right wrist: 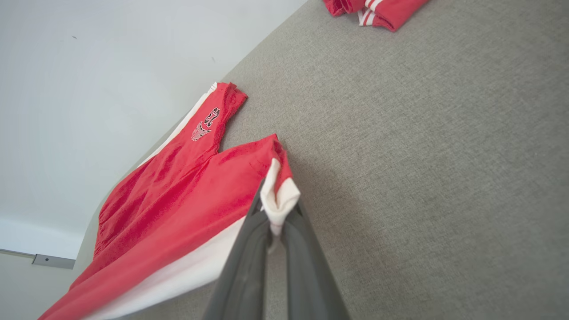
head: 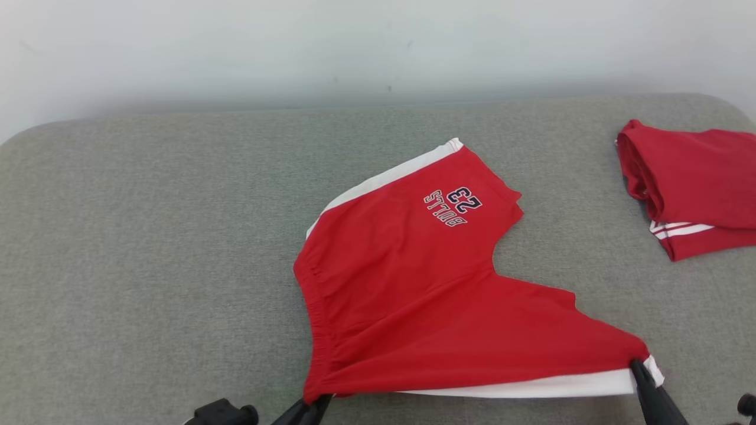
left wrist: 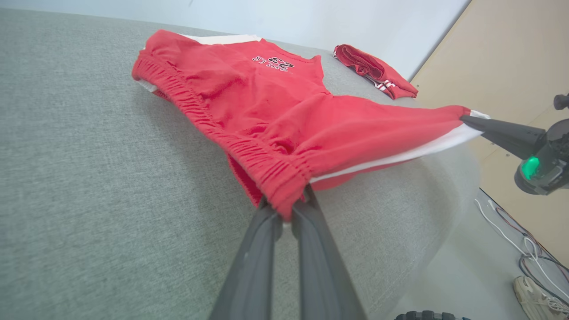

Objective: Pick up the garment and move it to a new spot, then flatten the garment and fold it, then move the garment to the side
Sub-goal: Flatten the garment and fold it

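- Table point(head: 147, 265): a grey cloth-covered top with rounded far corners, set against a pale wall point(head: 354, 47).
- Shorts point(head: 401, 283): red, with white side stripes and a gathered waistband. They sit at the middle of the table and reach its near edge. The waistband faces the left edge. One leg lies flat and points toward the far edge, and the other runs rightward along the near edge. The near side is raised off the table and pulled taut between the two claws.
- Folded garment point(head: 697, 183): red with thin white stripes, at the right edge toward the far right corner, well apart from the shorts.
- Right claw point(head: 638, 369): closed tight on the hem corner of the near leg, with the white stripe pinched between its fingertips. In the left wrist view a green light point(left wrist: 530, 167) glows on its body.
- Left claw point(head: 316, 404): closed tight on the near end of the waistband, fingers almost together with red cloth bunched between the tips.
- Writing point(head: 452, 206): "BULLS" with "23", dark characters edged in white, on the far leg near its hem. It reads upside down in the head view.
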Robot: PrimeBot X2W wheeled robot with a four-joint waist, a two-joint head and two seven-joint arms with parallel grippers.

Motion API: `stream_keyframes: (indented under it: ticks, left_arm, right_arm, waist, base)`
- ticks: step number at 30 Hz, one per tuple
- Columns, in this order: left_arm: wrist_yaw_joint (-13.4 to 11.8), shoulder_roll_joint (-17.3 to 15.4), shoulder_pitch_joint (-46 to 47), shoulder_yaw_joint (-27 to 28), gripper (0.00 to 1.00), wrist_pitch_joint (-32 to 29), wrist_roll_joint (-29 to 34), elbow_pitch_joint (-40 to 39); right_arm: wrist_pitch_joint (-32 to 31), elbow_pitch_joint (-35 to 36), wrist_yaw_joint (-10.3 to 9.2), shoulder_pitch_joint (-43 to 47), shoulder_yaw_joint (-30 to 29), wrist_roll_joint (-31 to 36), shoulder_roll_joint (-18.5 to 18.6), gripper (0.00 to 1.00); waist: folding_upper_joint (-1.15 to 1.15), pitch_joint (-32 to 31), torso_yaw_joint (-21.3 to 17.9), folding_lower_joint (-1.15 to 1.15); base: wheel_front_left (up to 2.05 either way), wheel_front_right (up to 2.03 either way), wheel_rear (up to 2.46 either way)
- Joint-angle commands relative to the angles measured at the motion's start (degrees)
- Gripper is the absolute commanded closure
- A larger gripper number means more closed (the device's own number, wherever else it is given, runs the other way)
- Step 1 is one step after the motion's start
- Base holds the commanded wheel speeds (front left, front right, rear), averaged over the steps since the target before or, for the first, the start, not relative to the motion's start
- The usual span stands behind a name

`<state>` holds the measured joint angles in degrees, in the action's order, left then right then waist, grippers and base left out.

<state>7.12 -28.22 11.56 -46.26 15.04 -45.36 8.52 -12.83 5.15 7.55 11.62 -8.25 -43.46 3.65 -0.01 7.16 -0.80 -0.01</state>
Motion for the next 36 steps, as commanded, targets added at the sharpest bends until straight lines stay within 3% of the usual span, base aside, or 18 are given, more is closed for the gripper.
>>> stream_keyframes:
  ticks: [1, 8, 15, 27, 36]
  left_arm:
    - [0.29, 0.51, -0.69, 0.17, 1.00, 0.17, 0.40, -0.21]
    - [0.32, 2.86, 3.60, 0.49, 1.00, 0.17, 1.76, -1.32]
    - [0.35, 5.37, 12.73, -1.36, 1.00, 0.17, -1.54, -0.65]
    - [0.30, 8.70, 29.01, -4.22, 1.00, 0.17, -9.54, 9.36]
    - [0.31, 11.30, 36.32, -6.34, 1.00, 0.17, -11.55, 15.74]
  right_arm:
    - [-0.28, 0.26, -0.15, -1.05, -0.50, 0.33, -0.24, 1.00]
    - [-1.95, -2.34, -0.15, -10.71, -1.26, 2.44, -0.54, 1.00]
    - [-2.76, -10.89, -0.14, -26.81, -2.37, 5.51, 0.79, 1.00]
    - [0.13, -36.14, -0.14, -55.77, -1.56, 13.14, 3.12, 1.00]
    - [6.06, -54.68, -0.14, -68.92, -1.23, 19.38, 4.26, 1.00]
  waist:
    - [0.01, -0.27, 0.67, 0.01]
    - [0.01, 0.47, 3.05, 0.01]
    - [0.01, 4.38, 5.90, 0.01]
    - [0.01, 12.35, 10.56, 0.01]
    - [0.01, 16.01, 12.59, 0.01]
  base:
    - [0.00, 0.00, 0.00]
    - [0.00, 0.00, 0.00]
    - [0.00, 0.00, 0.00]
    - [0.00, 0.00, 0.00]
    - [0.00, 0.00, 0.00]
